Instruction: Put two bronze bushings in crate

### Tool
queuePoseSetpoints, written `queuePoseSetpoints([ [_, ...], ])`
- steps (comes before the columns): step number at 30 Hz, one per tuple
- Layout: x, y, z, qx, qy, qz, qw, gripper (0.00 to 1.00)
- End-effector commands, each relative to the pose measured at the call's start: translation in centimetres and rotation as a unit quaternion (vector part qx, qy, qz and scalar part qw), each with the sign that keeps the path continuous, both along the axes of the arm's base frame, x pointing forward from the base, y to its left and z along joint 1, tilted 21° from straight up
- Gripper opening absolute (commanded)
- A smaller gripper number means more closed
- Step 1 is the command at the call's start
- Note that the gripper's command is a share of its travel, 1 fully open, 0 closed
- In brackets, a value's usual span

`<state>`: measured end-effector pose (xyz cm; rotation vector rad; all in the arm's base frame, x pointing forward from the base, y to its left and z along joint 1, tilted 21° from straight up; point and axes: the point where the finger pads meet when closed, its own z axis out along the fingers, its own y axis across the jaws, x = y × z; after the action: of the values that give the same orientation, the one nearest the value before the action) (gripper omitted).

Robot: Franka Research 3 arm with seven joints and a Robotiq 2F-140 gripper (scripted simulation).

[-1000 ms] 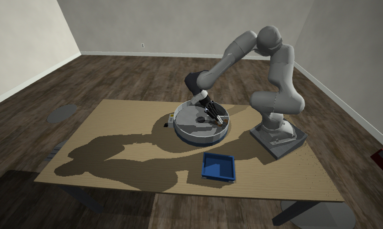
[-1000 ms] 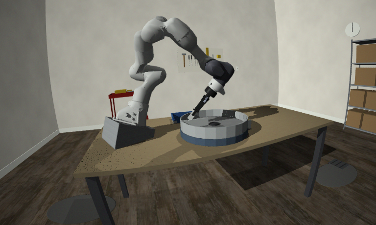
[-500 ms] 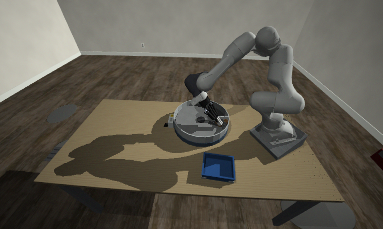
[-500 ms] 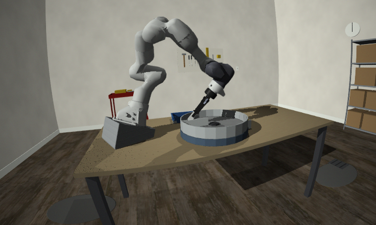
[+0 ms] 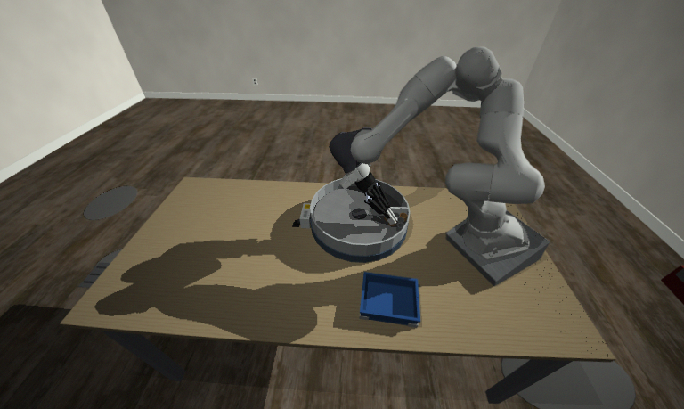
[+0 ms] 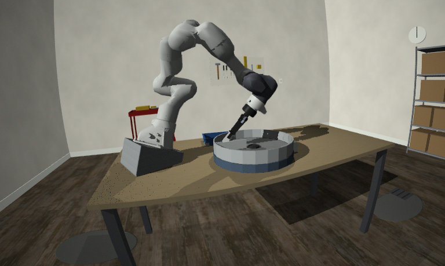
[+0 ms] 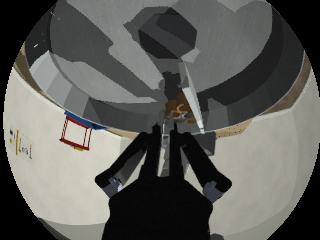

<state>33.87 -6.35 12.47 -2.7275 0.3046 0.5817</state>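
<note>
The turning table (image 5: 360, 249) (image 6: 252, 156) (image 7: 68, 92) is a round grey bowl on a blue base. My gripper (image 5: 392, 216) (image 6: 226, 138) (image 7: 166, 118) is shut, its tips low inside the bowl near the wall on the robot's side. No bushing shows between the fingers. Several brown-orange bushings (image 5: 403, 216) (image 7: 178, 107) lie in a group just beyond the fingertips, beside the divider; their exact number is hard to tell. A grey ring shape shows among them in the wrist view. The blue crate (image 5: 388, 317) (image 6: 213, 137) stands apart on the table; no bushing shows in it.
A thin light divider (image 5: 400, 208) (image 7: 193, 98) runs inside the bowl close to the fingers. The bowl's raised wall surrounds the fingertips. A small control box (image 5: 305, 216) sits at the bowl's left side. The robot's base (image 5: 496, 253) (image 6: 147, 156) stands beside the bowl.
</note>
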Motion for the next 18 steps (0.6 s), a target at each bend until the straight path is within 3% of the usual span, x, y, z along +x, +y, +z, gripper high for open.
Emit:
queuePoseSetpoints([
  [1,0.04,-0.01,-0.08,-0.001,0.001,-0.002,1.0,0.06],
  [17,0.04,-0.01,-0.08,-0.001,0.001,-0.002,1.0,0.06],
  [18,0.04,-0.01,-0.08,-0.001,0.001,-0.002,1.0,0.0],
])
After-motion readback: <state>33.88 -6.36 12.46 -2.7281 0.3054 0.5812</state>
